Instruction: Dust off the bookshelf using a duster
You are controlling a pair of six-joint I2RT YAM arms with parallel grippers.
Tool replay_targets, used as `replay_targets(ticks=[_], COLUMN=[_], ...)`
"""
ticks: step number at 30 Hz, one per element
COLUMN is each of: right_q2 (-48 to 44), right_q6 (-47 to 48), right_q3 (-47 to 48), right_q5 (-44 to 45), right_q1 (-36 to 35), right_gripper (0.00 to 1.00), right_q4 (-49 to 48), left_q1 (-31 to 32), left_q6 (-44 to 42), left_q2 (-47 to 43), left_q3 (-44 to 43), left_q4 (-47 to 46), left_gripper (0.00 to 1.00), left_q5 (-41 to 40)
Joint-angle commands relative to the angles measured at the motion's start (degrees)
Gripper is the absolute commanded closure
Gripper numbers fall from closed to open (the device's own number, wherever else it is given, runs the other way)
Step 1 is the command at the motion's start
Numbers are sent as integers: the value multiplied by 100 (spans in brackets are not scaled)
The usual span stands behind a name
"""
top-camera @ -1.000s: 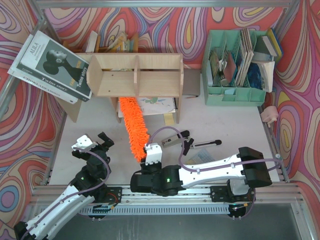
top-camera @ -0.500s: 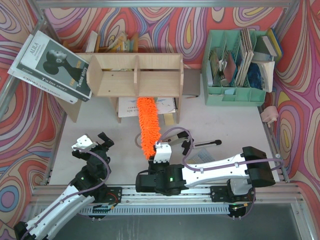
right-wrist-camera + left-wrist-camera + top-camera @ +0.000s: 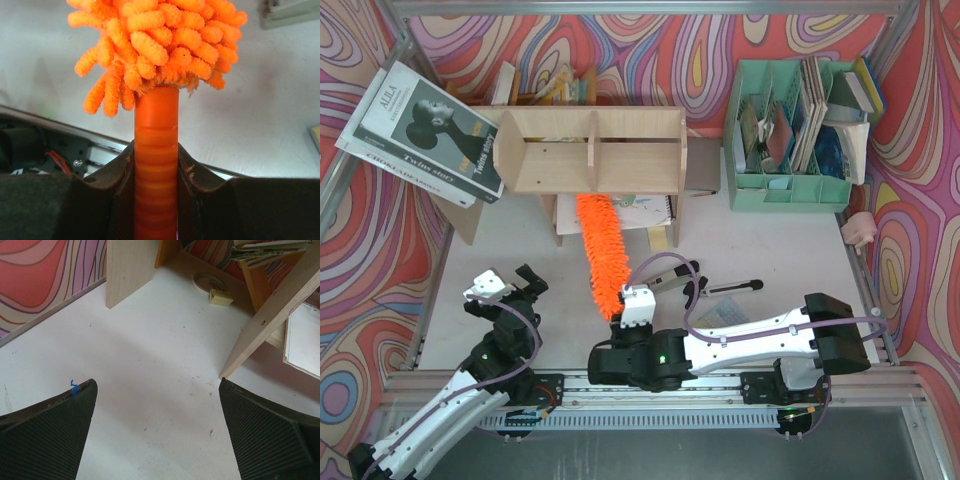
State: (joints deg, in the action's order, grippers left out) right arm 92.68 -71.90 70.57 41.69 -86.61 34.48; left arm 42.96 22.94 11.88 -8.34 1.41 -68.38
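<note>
The plywood bookshelf (image 3: 590, 150) stands at the back centre, and its leg (image 3: 267, 315) crosses the left wrist view. The orange fluffy duster (image 3: 602, 252) slants from under the shelf's lower board down toward the near edge; its far tip is hidden beneath the shelf. My right gripper (image 3: 627, 315) is shut on the duster's ribbed orange handle (image 3: 156, 165), with the shaggy head (image 3: 157, 37) just above the fingers. My left gripper (image 3: 525, 280) hovers open over bare tabletop at the front left, holding nothing, its pads (image 3: 47, 432) wide apart.
A mint-green file organizer (image 3: 795, 135) full of papers stands at the back right. Books (image 3: 425, 130) lean at the back left. Notebooks (image 3: 640, 210) lie under the shelf. A black tool (image 3: 730, 288) lies right of the duster. A tape roll (image 3: 207, 281) sits behind the shelf leg.
The duster head swung right under the shelf, then back left. The right gripper followed with the handle. The left arm has not moved.
</note>
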Motion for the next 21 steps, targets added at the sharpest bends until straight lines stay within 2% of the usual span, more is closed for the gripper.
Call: replay_targets(ticks=[1, 4, 6, 8, 11, 14, 18, 21], right_q2=[-127, -106, -49, 13, 28, 76, 145, 95], right_q6=[-1475, -1742, -1517, -699, 714, 1348, 1302, 715], right_q3=[151, 161, 241, 283, 221, 218, 307, 325], right_q5=[683, 715, 696, 606, 221, 26, 62, 309], right_q1=[12, 10, 4, 4, -4, -23, -45, -48], right_gripper=[100, 100, 100, 100, 100, 100, 100, 100], right_q4=[1303, 1494, 1411, 907, -393, -933, -825, -343], left_q1=[-42, -41, -42, -42, -42, -42, -42, -42], left_q6=[53, 53, 48, 53, 53, 53, 53, 48], left_q2=[-22, -3, 0, -1, -1, -1, -10, -10], left_q3=[34, 31, 28, 34, 36, 32, 33, 32], left_q4=[-6, -17, -15, -10, -14, -14, -11, -9], left_gripper=[1, 2, 1, 2, 1, 1, 2, 1], left_q5=[27, 35, 41, 30, 39, 36, 35, 33])
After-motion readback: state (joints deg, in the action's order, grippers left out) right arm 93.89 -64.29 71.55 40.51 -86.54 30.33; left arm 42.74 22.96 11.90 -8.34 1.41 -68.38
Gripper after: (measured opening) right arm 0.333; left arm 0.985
